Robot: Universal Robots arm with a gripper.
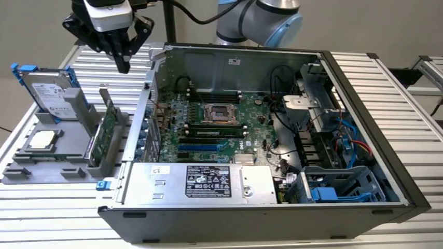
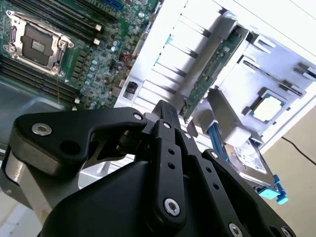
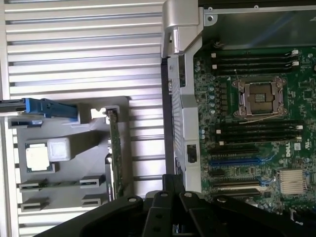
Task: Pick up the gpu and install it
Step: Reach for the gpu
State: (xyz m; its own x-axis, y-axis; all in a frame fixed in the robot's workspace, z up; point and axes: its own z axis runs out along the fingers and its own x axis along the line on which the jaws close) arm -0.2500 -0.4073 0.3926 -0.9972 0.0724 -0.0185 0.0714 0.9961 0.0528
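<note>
Soft, even light fills the exterior view, and the computer case (image 1: 207, 228) is well lit inside its walls. In the second wrist view the bench (image 2: 276, 19) blows out to white glare (slats nearly lost), and the close black fingers (image 2: 170, 148) look sharp.

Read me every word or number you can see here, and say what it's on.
White label on the power supply: print too small to read.
Hard drive label: too small to read.
Sticker on the case: too small to read.
Motherboard: "DELL".
</note>
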